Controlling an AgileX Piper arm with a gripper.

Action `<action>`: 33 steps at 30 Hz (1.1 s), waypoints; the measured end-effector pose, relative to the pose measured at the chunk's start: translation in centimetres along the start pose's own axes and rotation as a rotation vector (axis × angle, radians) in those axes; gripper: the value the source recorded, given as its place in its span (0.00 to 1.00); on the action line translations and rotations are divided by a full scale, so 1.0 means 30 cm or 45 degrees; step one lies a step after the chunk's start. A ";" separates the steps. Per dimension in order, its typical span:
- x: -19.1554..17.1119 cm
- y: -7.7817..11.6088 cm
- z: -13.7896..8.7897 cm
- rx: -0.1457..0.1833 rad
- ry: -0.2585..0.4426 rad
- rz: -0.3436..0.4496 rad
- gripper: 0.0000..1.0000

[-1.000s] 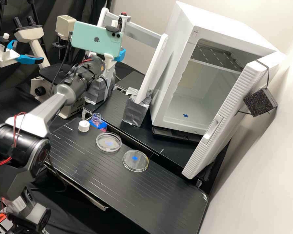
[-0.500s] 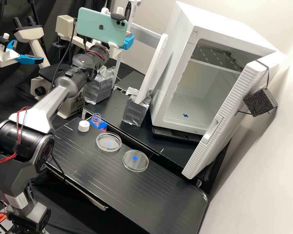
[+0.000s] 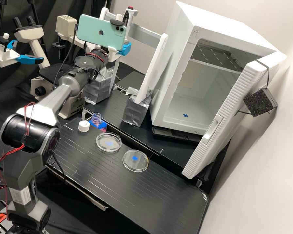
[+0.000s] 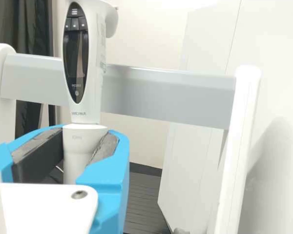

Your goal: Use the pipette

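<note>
End effector (image 3: 124, 49) gripping white pipette (image 4: 84, 127), small lettering (image 4: 78, 113) below dark panel (image 4: 75, 56)

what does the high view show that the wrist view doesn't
High view: two clear dishes, an open bottle, a white cap, and a white cabinet with its door open.
Wrist view: the dark front panel and buttons of the pipette, with pads either side of its neck.
Both: the pipette, the gripper and a grey crossbar.

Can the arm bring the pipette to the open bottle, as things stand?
Probably yes: the gripper holds the pipette, the white cap sits beside the bottle, and its mouth looks free from above.
</note>
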 end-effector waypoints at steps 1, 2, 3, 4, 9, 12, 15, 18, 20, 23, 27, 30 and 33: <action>0.000 0.000 0.000 0.000 0.000 0.000 0.00; 0.000 0.000 0.000 0.005 0.000 0.000 0.00; 0.000 -0.002 -0.002 0.004 0.002 -0.002 0.00; 0.000 -0.003 -0.004 0.004 0.004 -0.004 0.00; -0.001 -0.039 -0.007 0.005 0.004 -0.041 0.00; -0.003 -0.058 -0.003 0.004 -0.001 -0.062 0.00; -0.003 -0.067 0.005 0.002 -0.010 -0.073 0.00; -0.005 -0.067 0.005 0.002 -0.010 -0.073 0.00; -0.005 -0.069 0.007 0.002 -0.012 -0.075 0.00; -0.008 -0.072 0.019 0.000 -0.021 -0.082 0.00; -0.006 -0.068 0.033 0.005 -0.035 -0.078 0.00; -0.006 -0.063 0.039 0.015 -0.040 -0.073 0.00; -0.005 -0.060 0.042 0.014 -0.042 -0.071 0.00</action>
